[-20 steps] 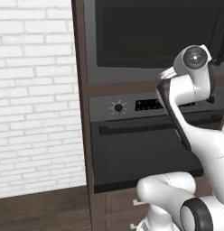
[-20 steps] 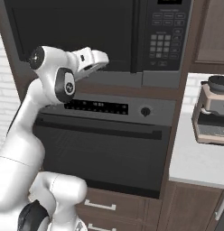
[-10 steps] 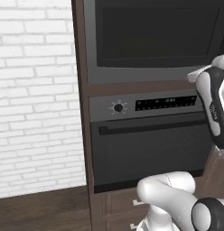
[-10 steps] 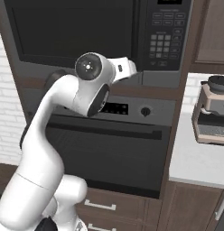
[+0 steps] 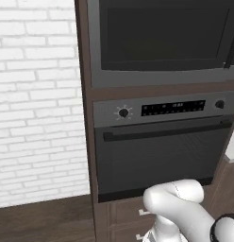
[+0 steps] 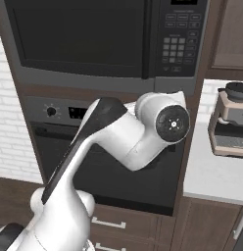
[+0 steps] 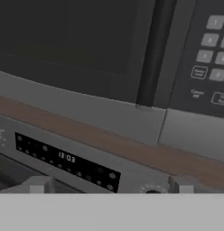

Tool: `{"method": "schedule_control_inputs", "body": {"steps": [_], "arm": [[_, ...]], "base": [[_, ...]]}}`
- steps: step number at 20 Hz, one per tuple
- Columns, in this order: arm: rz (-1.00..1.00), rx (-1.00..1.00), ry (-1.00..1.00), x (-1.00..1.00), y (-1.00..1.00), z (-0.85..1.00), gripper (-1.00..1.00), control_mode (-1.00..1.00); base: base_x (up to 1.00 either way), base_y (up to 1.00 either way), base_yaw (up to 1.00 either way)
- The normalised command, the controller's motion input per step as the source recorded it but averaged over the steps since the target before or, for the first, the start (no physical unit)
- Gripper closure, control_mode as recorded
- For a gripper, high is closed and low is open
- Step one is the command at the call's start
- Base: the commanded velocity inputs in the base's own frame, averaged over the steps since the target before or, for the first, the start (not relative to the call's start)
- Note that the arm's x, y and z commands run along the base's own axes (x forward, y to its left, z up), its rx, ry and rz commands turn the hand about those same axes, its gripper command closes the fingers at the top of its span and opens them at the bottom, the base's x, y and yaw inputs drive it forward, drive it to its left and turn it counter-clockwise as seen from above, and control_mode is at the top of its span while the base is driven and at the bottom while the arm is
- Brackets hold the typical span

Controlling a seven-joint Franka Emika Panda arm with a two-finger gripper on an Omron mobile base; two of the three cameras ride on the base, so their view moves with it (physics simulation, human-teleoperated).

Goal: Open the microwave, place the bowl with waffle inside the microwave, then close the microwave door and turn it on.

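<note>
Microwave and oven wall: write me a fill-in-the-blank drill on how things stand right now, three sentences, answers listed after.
1. The microwave door is ____.
2. The oven sits directly ____ the microwave.
3. The door's dark vertical handle stands at the edge next to the ____ of buttons.

Missing words: closed; below; keypad

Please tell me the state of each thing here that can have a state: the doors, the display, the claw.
microwave door: shut.
oven door: shut.
oven display: lit, shows a clock time.
claw: open, holding nothing, pointed at the microwave handle.
</note>
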Motion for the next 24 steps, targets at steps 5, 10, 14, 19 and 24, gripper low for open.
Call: {"method": "schedule_control_inputs", "body": {"steps": [5, 10, 14, 19, 24], "arm": [[0.20, 0.06, -0.13, -0.66, -0.48, 0.00, -1.00, -1.00], [0.12, -0.07, -0.33, -0.03, 0.17, 0.00, 1.00, -1.00], [0.05, -0.22, -0.51, 0.00, 0.49, -0.09, 1.00, -1.00], [-0.04, -0.17, -0.48, 0.36, 0.41, -0.18, 1.00, -1.00], [-0.05, -0.08, -0.20, 0.76, 0.06, 0.07, 1.00, -1.00]], "base": [[0.00, 0.00, 0.00], [0.00, 0.00, 0.00], [0.00, 0.00, 0.00], [0.00, 0.00, 0.00], [0.00, 0.00, 0.00]]}}
